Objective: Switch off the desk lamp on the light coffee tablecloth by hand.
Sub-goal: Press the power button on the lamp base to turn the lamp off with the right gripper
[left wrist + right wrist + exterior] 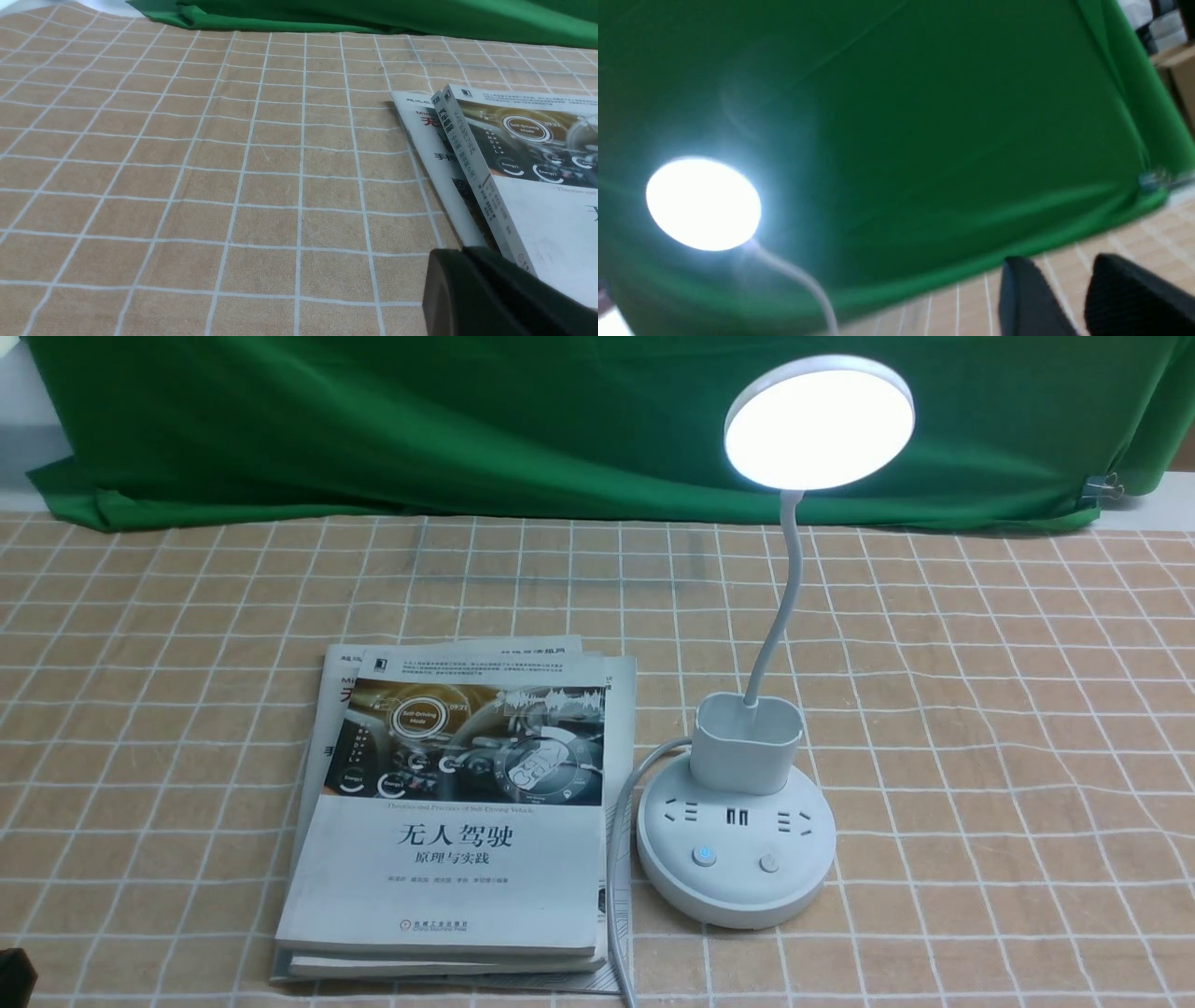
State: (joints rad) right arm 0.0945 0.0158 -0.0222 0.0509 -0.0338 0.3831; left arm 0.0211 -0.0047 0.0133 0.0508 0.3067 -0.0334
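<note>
A: Progress, quick?

B: We mark it as not done. The desk lamp is on, its disc head glowing white in both the front and right wrist views. It stands on the light coffee tablecloth, right of centre, just beside a stack of books.

A: Any contact with the buttons?

B: None that we see. The left button shows a blue glow and the right button is plain. Nothing is near either one in the front view. We judge the whole press is left to do.

A: The hand?

B: The right gripper shows only in its own blurred wrist view. Its jaws are apart with nothing between them, and it faces the lamp head and the green backdrop. We can't say how close it is to the base. The left gripper is a dark lump by the books, and it is closed.

A: Containers?

B: One, the pen cup on the base. We see nothing in it, though its floor is hidden. The sockets look unused. A grey cord runs from the base towards the near edge.
</note>
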